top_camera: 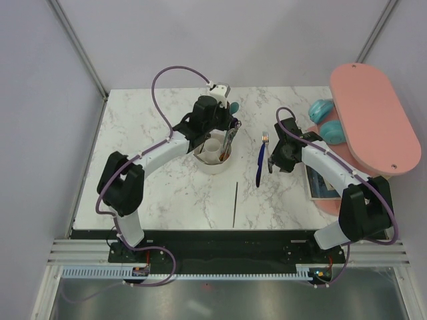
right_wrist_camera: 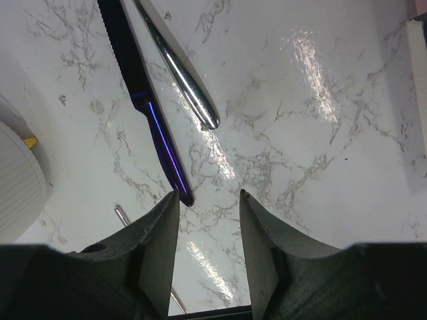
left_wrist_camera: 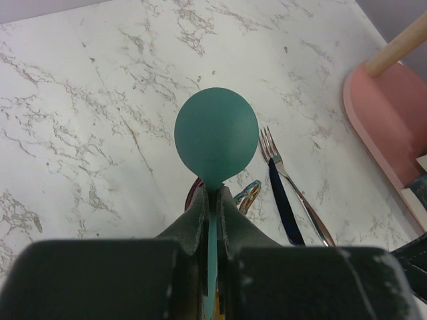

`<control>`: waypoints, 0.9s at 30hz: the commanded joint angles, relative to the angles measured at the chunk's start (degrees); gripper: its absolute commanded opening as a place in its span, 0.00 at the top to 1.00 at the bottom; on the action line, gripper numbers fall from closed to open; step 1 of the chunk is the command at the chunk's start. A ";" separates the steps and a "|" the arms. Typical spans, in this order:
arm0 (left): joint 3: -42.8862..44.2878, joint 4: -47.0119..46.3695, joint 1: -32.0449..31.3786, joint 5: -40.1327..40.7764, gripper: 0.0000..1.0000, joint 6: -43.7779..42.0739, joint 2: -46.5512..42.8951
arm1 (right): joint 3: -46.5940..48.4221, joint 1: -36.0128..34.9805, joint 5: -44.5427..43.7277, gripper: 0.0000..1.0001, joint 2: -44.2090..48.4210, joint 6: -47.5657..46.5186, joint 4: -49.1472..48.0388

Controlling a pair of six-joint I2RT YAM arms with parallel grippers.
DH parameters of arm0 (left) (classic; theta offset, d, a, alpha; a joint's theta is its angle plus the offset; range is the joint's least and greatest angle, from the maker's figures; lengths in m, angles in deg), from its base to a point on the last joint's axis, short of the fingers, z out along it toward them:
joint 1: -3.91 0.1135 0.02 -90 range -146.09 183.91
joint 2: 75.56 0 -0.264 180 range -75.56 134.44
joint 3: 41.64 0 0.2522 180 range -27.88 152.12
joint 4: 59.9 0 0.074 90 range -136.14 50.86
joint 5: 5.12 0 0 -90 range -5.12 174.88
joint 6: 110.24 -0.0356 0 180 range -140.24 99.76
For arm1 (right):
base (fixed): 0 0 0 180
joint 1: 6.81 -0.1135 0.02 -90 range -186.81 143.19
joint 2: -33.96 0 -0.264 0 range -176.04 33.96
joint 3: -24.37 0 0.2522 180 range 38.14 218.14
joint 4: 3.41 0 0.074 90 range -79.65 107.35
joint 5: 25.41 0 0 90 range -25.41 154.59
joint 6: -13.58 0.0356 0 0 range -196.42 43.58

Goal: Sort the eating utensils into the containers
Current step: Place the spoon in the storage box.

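My left gripper (left_wrist_camera: 213, 195) is shut on the thin handle of a teal spoon (left_wrist_camera: 215, 133), whose round bowl sticks out past the fingertips. It hangs over the white round container (top_camera: 212, 163), where a few utensil ends (left_wrist_camera: 248, 193) show just beneath the fingers. To the right, a silver fork (top_camera: 265, 140) and a blue-handled knife (top_camera: 259, 167) lie side by side on the marble. My right gripper (right_wrist_camera: 209, 197) is open just above the table, with the knife's handle tip (right_wrist_camera: 181, 193) beside its left finger and nothing between the jaws. A thin black stick (top_camera: 235, 203) lies nearer the front.
The large pink oval board (top_camera: 377, 117) stands at the right on a raised leg. Two teal rounded objects (top_camera: 327, 120) sit under its left edge. A flat picture card (top_camera: 323, 185) lies by the right arm. The container's ribbed wall (right_wrist_camera: 17, 187) is left of my right gripper.
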State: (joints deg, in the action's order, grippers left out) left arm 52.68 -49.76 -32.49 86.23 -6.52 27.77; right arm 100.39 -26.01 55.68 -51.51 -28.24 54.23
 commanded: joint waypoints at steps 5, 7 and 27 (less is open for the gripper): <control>-5.40 -7.19 -1.39 1.91 0.98 -2.90 -1.81 | -0.38 0.22 0.47 0.52 0.48 -0.99 0.07; -8.46 -8.59 -1.39 2.43 0.98 -3.17 -3.04 | -0.38 0.13 0.56 0.52 0.13 -1.16 -0.11; -19.82 -11.68 -1.65 4.98 0.64 -3.08 -7.61 | -2.06 0.30 2.40 0.52 -1.63 -0.55 -2.30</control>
State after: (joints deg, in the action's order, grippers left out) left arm 33.20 -60.27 -34.15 89.29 -7.94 22.76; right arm 98.54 -25.97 57.28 -52.58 -28.72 53.13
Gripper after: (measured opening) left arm 0.306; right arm 0.479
